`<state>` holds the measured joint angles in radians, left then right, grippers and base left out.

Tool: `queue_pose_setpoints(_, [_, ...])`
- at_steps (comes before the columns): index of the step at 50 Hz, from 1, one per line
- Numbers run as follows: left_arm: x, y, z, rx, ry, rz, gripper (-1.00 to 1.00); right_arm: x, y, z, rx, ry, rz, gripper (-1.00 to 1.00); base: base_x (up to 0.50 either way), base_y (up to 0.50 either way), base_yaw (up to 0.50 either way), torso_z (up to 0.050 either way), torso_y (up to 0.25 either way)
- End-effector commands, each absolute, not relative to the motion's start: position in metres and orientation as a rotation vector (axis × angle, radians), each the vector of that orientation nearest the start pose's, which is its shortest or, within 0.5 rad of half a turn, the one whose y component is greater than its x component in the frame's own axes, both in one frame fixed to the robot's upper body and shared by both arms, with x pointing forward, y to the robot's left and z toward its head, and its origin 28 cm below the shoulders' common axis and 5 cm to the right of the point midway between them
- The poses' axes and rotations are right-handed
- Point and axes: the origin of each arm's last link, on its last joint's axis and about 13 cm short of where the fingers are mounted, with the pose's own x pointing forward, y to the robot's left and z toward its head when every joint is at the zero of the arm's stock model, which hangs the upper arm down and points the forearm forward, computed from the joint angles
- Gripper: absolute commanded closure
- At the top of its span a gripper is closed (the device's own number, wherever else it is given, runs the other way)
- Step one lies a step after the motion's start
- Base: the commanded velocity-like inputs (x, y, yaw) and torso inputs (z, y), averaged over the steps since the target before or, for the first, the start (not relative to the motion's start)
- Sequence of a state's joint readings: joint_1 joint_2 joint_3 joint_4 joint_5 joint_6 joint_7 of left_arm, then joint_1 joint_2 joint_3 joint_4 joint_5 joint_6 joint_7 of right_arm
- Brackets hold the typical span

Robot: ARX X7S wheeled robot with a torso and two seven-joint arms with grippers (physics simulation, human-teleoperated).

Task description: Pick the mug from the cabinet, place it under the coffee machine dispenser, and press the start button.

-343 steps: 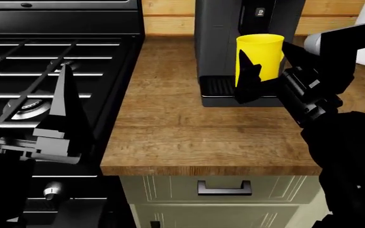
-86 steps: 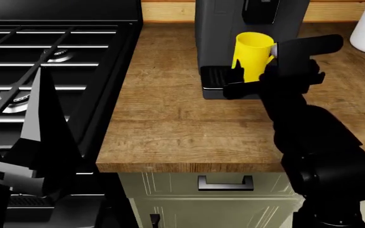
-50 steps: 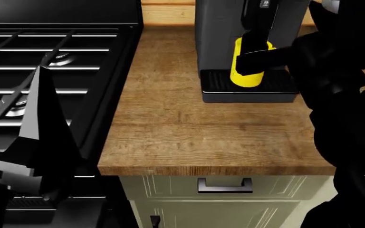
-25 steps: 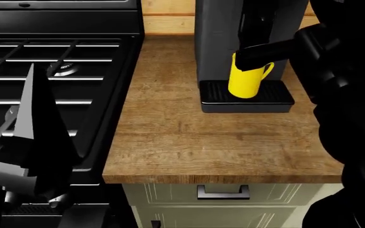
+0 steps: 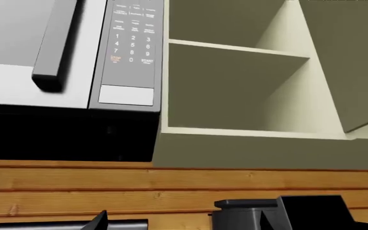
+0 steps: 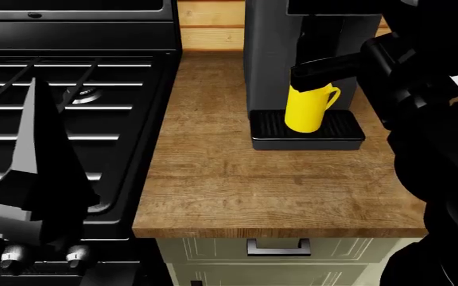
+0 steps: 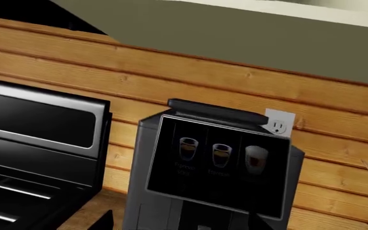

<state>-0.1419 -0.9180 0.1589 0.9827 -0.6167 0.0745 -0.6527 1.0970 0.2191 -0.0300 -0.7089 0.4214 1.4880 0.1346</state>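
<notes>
Right gripper [image 6: 324, 67] across mug [image 6: 307, 108] rim; fingertips indistinct

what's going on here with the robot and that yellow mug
The robot is setting up a coffee. The yellow mug stands on the ribbed drip tray of the dark grey coffee machine. The right arm's tool sits level with the mug's rim; whether it grips is unclear. The left arm's tool waits over the stove.

The mug [image 6: 305, 109] stands upright on the drip tray [image 6: 308, 127].
</notes>
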Motion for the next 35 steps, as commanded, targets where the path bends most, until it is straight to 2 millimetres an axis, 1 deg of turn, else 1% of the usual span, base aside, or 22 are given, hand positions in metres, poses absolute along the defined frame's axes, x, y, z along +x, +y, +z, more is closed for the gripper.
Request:
queue_pose_setpoints(1, [0.146, 0.242, 0.232, -0.05, -0.822, -0.17, -1.0, 0.252, -0.11, 0.314, -0.159, -0.27, 0.129, -1.0, 0.0, 0.0, 0.0, 0.05, 0.0])
queue_pose_setpoints(9, [0.146, 0.242, 0.231, -0.053, -0.808, -0.173, -1.0, 0.254, -0.111, 0.31, -0.157, -0.253, 0.128, -1.0, 0.0, 0.0, 0.0, 0.05, 0.0])
queue_pose_setpoints(15, [0.147, 0.241, 0.23, -0.066, -0.772, -0.153, -1.0, 0.259, -0.113, 0.305, -0.152, -0.208, 0.131, -1.0, 0.0, 0.0, 0.0, 0.0, 0.0])
queue_pose_setpoints(16, [0.147, 0.241, 0.229, -0.065, -0.77, -0.155, -1.0, 0.26, -0.114, 0.302, -0.15, -0.205, 0.123, 1.0, 0.0, 0.0, 0.0, 0.0, 0.0])
queue_pose_setpoints(17, [0.147, 0.241, 0.229, -0.064, -0.768, -0.157, -1.0, 0.261, -0.114, 0.298, -0.147, -0.202, 0.116, 1.0, 0.0, 0.0, 0.0, 0.0, 0.0])
queue_pose_setpoints(26, [0.148, 0.241, 0.228, -0.061, -0.766, -0.163, -1.0, 0.276, -0.119, 0.294, -0.158, -0.193, 0.088, 1.0, 0.0, 0.0, 0.0, 0.0, 0.0])
queue_pose_setpoints(35, [0.148, 0.241, 0.228, -0.064, -0.766, -0.163, -1.0, 0.291, -0.12, 0.294, -0.19, -0.199, 0.085, 1.0, 0.0, 0.0, 0.0, 0.0, 0.0])
